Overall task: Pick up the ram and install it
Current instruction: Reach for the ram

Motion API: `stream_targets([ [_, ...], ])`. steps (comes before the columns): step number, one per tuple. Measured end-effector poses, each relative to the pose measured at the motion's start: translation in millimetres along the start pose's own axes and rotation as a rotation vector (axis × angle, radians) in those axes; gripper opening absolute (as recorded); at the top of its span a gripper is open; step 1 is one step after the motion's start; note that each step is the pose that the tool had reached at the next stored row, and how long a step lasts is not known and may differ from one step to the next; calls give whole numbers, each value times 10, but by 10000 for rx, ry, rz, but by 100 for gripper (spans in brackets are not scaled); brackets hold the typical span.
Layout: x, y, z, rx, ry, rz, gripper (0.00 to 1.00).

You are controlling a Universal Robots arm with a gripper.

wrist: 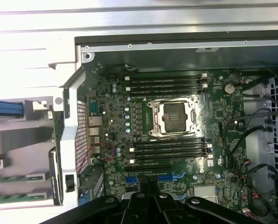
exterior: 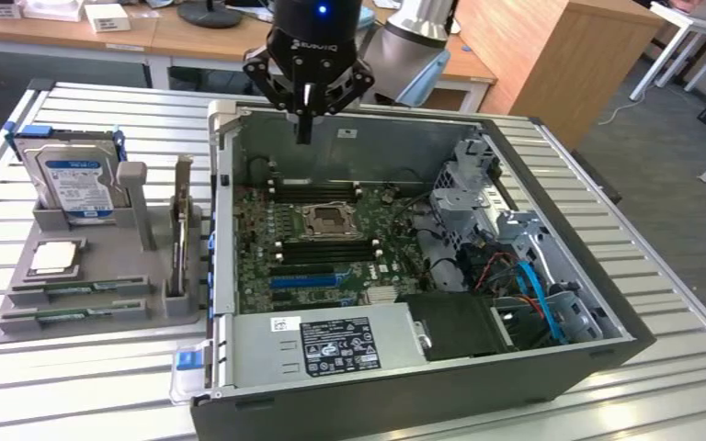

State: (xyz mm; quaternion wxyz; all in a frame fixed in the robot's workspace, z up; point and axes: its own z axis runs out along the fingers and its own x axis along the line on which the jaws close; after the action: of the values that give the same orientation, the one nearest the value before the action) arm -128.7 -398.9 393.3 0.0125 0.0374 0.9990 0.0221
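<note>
I judge nothing done yet: the ram point(exterior: 77, 289) lies in its tray point(exterior: 163, 308) at lower left, slots point(exterior: 324, 246) bare, my jaws pinched together, empty, above the case point(exterior: 390, 404).

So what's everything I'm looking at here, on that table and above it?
table: one, silver, slatted, under everything
case: one, dark, lying open on the table
motherboard: one, green, inside the case
socket: one, silver, empty, mid-board
power supply: one, grey with a black label, at the case's near edge
cables: several, blue and black, at the case's end on the exterior view's right
tray: one, grey, beside the case on the exterior view's left
hard drive: one, silver with a blue-white label, upright in the tray
processor: one, silver, flat in the tray
ram: two, green, lying at the tray's front
hand: one, black, shut, empty, over the case's far wall
</note>
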Motion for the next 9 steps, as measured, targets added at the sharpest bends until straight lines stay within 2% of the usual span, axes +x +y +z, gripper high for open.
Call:
stream_targets([
  [9,200,-15,-4,-1,0,0,11],
])
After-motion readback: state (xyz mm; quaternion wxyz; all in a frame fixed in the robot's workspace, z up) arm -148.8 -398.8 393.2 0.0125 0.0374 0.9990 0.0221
